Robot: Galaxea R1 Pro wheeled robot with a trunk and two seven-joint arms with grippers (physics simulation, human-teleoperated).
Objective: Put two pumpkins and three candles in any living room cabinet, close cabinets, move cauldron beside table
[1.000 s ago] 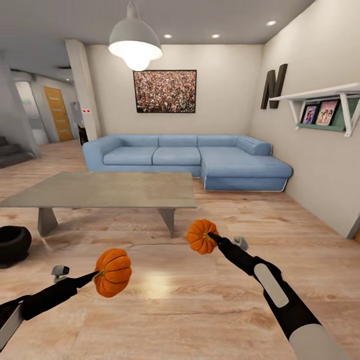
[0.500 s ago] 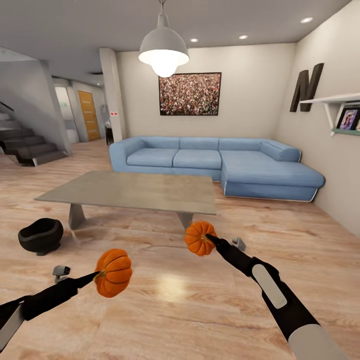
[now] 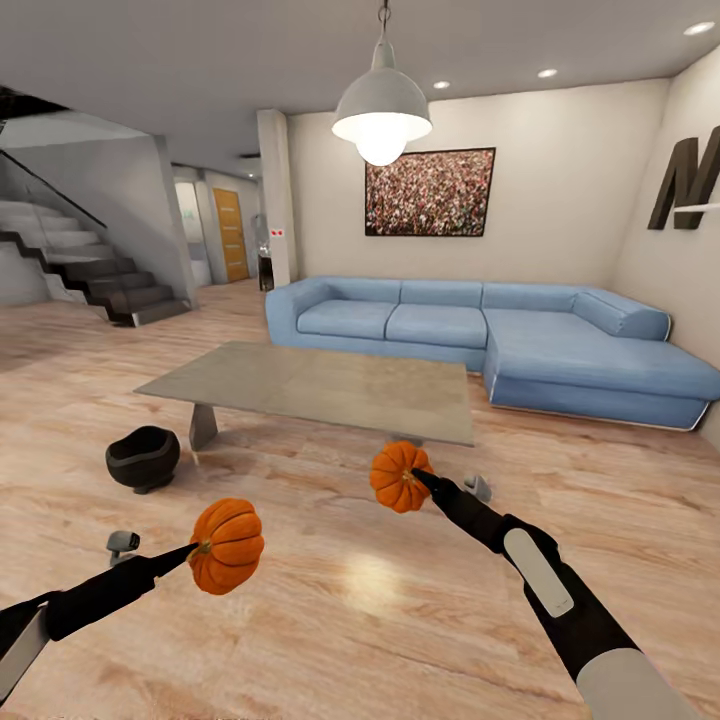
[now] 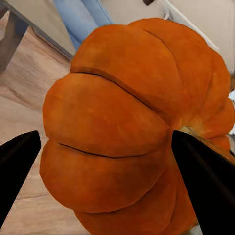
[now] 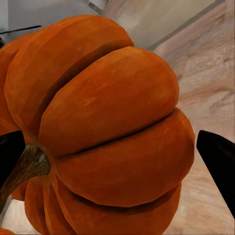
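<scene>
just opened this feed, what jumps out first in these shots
Two orange pumpkins held up over the wood floor: the left gripper grips one pumpkin, the right gripper the other pumpkin. Behind them stands a low grey table with a black cauldron on the floor by its left end, and a blue sofa beyond.
</scene>
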